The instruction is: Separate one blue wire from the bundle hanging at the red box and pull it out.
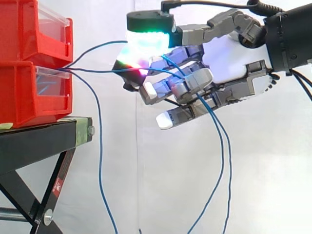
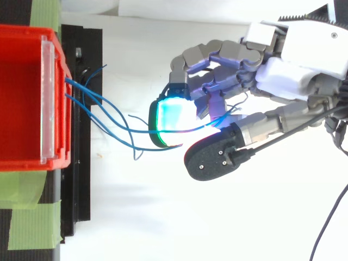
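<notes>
- The contact between the glowing pads (image 1: 146, 43) and the strands is washed out by the glow, so the number of strands caught cannot be told
- The hanging wire ends are cut off at the 6 o'clock edge of the side view
- The blue wires (image 1: 100, 70) are thin and are stretched from the bins at 9 o'clock to the hand (image 1: 229, 61) near centre; one strand (image 1: 100, 156) is seen dropping apart from the rest, just beside the stand
- The hand is partly closed around the blue wires, which are threaded between its curled fingers and hang from its 6 o'clock side
- Two red bins (image 1: 27, 97) are stacked on a black stand (image 1: 34, 141); the wires are led out at the lower bin's top edge, and blue strands are faintly seen behind its clear front plate (image 1: 51, 85)
</notes>
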Robot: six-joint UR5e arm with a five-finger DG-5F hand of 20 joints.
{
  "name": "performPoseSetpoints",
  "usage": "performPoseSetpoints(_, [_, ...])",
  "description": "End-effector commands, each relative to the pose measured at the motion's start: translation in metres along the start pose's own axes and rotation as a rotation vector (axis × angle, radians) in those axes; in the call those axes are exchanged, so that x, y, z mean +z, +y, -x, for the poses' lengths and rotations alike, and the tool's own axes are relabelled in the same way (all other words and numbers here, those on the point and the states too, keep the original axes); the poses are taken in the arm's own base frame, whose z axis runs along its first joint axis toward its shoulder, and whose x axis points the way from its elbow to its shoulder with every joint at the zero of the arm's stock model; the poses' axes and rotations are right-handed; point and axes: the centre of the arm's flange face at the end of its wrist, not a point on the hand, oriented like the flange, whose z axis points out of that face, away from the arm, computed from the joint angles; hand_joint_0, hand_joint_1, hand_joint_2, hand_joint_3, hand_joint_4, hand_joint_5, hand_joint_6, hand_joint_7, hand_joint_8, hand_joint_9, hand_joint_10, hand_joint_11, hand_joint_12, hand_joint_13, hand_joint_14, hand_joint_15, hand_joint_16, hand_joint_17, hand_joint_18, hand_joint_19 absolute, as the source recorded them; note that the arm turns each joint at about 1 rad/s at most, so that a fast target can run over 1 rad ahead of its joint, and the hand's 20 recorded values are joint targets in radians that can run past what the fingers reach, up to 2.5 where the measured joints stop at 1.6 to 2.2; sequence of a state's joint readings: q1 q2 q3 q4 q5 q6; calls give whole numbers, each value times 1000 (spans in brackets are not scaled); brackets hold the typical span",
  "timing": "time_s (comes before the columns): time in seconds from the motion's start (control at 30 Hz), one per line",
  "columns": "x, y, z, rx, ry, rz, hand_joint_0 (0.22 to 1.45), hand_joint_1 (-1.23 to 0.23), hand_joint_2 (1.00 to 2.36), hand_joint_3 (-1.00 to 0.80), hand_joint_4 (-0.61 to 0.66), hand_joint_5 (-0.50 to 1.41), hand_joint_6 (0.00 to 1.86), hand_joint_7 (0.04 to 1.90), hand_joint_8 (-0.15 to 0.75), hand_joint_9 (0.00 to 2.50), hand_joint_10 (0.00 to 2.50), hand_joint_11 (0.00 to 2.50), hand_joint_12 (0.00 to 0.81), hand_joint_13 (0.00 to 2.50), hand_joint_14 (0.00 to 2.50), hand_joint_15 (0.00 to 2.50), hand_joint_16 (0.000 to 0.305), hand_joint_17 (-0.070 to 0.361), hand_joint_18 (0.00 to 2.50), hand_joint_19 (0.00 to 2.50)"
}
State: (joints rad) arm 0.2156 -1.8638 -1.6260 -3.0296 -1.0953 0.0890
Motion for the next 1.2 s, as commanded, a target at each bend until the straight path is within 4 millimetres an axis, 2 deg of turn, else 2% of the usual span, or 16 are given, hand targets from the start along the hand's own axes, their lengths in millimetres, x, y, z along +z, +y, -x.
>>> performPoseSetpoints(0.0, [0,0,1,0,-1,0,545,-771,1000,-500,198,-249,837,1164,300,491,10,1583,369,592,1322,1415,44,99,473,718])
performPoseSetpoints(0.27, [0,0,1,3,-1,-1,522,-688,1000,-500,213,-240,832,1134,312,526,8,1575,379,599,1376,1346,46,103,482,739])
performPoseSetpoints(0.33, [0,0,1,3,-1,-1,530,-658,1000,-500,214,-235,825,1152,312,528,10,1562,371,625,1276,1417,45,102,491,745])
performPoseSetpoints(0.7, [0,0,1,6,-1,-1,539,-583,1000,-499,219,-225,820,1152,310,544,11,1559,368,647,1264,1402,46,104,512,762])
performPoseSetpoints(1.03, [0,0,0,0,0,-3,606,-651,1016,-342,193,-210,826,1163,296,563,11,1524,349,692,1144,1454,44,99,525,768])
performPoseSetpoints(1.17, [0,0,1,-1,-1,-3,605,-683,1023,-258,125,-205,833,1166,299,579,11,1519,349,702,1129,1480,44,98,537,775])
